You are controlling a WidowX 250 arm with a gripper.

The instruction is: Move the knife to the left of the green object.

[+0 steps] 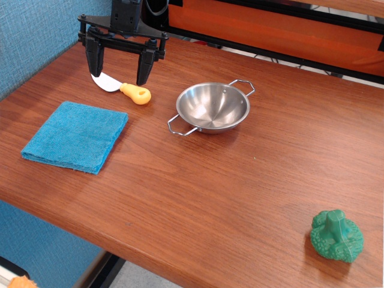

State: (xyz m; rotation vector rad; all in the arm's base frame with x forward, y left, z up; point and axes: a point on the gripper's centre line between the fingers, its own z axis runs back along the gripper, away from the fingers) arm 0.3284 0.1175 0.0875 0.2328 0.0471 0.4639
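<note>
Observation.image shows the knife (122, 87) lying flat at the far left of the wooden table (240, 174), grey-white blade pointing left, yellow-orange handle pointing right. Above it hangs the black gripper (119, 67), its two fingers spread wide and holding nothing. Just right sits a steel bowl (212, 108) with wire handles. A folded blue cloth (76, 135) lies nearer. The green object (336, 236) rests well apart at the near right corner.

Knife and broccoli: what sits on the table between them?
The steel bowl lies near that line, close to the knife; beyond it, bare wood up to the broccoli.
</note>
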